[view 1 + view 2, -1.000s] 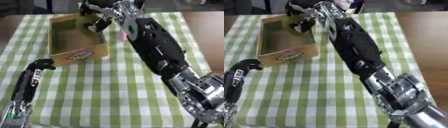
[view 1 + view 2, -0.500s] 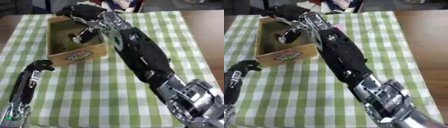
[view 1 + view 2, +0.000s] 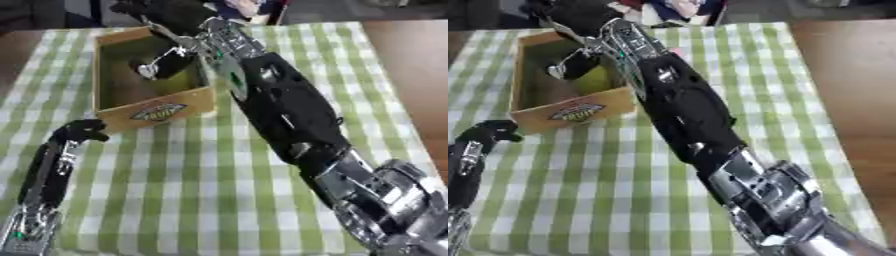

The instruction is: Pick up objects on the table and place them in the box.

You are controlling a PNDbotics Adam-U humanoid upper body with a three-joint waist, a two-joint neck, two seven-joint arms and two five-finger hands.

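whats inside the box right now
The right hand is held open above the cardboard box, over a yellow-green object. The hand holds nothing; other contents can't be made out.

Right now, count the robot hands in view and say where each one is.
2. The right hand is above the cardboard box; the left hand hovers over the checked cloth just outside the box's near left corner.

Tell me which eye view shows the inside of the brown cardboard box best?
The left eye view: the brown cardboard box sits nearer the picture's middle, so more of its floor shows beside the robot's right hand above it. The right eye view shows the same box further left, with the arm covering its right wall.
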